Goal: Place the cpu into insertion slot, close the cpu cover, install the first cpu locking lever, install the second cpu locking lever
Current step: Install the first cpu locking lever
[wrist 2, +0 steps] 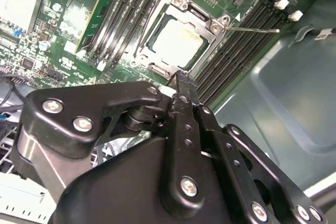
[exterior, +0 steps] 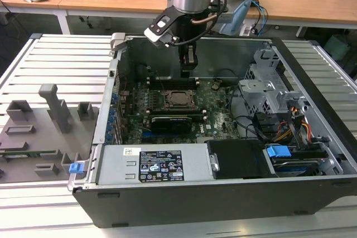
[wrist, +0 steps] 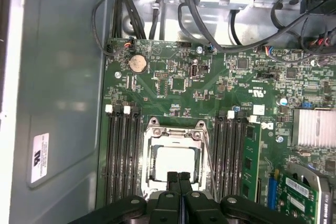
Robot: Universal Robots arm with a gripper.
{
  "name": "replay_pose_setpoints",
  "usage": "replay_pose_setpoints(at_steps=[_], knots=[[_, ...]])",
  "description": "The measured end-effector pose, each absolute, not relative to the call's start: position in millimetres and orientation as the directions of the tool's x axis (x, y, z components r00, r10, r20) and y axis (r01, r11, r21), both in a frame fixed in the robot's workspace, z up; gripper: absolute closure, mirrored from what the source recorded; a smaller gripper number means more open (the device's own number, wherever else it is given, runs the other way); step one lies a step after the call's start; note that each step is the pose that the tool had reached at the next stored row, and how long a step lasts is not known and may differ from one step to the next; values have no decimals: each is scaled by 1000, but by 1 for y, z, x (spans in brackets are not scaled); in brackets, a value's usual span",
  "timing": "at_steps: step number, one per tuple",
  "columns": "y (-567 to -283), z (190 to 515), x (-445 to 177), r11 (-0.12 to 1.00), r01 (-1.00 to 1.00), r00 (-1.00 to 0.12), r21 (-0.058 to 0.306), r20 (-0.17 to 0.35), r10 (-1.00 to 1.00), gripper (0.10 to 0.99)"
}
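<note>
Cpu (exterior: 179, 98) first: you have it lying flat in the insertion slot (wrist: 153, 125), near the centre of the exterior view's frame, inside the open computer case (exterior: 312, 193). It is square, so it has no long axis to speak of. Its broad face points up out of the case, and its edges run square with the memory slots (wrist: 119, 156) on either side.

In both wrist views the cpu (wrist: 173, 163) reads as a pale, silvery plate with a faint tan smudge. The cpu cover (wrist: 176, 134) lies down over it as a dark metal frame, and the chip shows through the middle window.

Your gripper (exterior: 187, 74) hangs just above the far edge of the socket in the exterior view. Its two black fingers (wrist: 171, 179) are pressed together with nothing between them, tips close to the rim of the cover.

The second wrist view gives you a thin wire lever (wrist 2: 252, 29) jutting from a socket corner out over the memory slots. The first wrist view adds the green motherboard (wrist: 178, 85) beyond the socket, with its round coin cell (wrist: 137, 63).
</note>
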State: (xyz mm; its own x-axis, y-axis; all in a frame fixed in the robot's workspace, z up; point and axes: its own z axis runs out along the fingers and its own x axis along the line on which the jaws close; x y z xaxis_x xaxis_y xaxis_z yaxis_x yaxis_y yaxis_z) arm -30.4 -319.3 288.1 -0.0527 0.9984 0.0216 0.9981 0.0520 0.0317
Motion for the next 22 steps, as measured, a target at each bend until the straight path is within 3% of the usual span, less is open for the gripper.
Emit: replay_pose_setpoints(at_steps=[12, 22], knots=[[-319, 316, -30, 59, 998, -60, 32, 21, 998, 976], [-319, 316, -30, 212, 977, -213, 32, 20, 977, 976]])
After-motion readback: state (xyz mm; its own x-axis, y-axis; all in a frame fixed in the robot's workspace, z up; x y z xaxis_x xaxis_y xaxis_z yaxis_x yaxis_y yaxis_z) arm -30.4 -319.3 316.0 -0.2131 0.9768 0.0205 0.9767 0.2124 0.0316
